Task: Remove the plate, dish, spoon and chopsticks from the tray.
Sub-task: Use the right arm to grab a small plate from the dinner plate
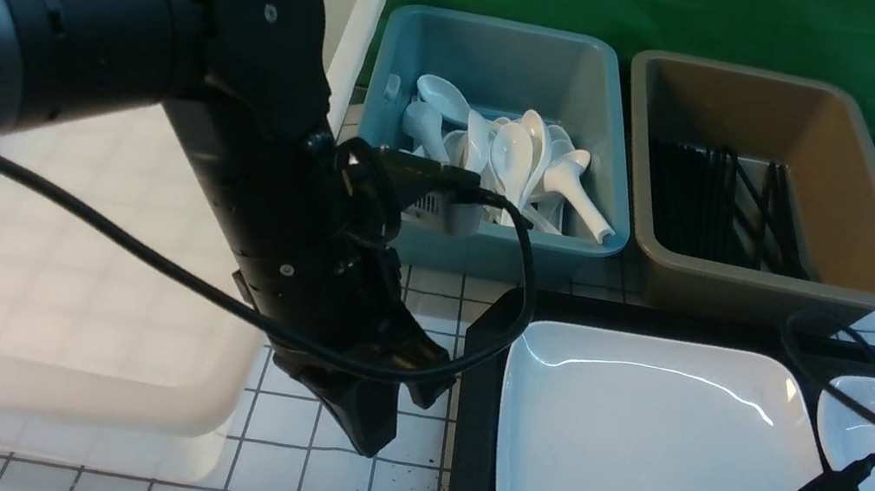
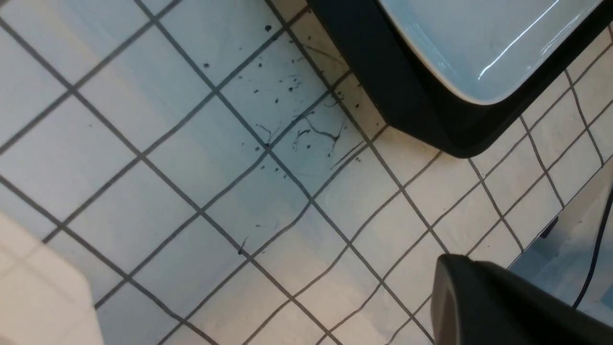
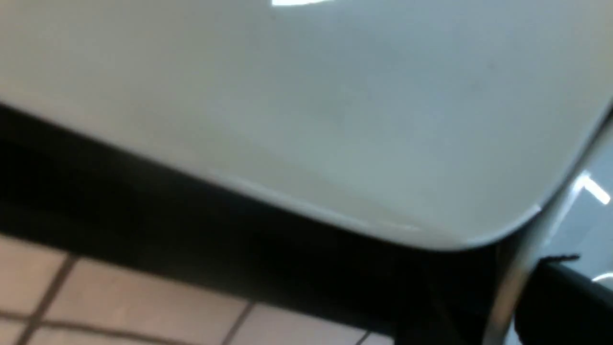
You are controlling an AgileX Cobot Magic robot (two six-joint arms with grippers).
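Plate (image 1: pixel 632 461) on tray (image 1: pixel 474 427), just right of left fingers (image 1: pixel 365 423), pressed together; right fingers' state unclear.

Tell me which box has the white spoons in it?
The light blue plastic bin in the middle, piled with glossy white soup spoons. It sits between the big white plastic tub and the brown tub of black chopsticks.
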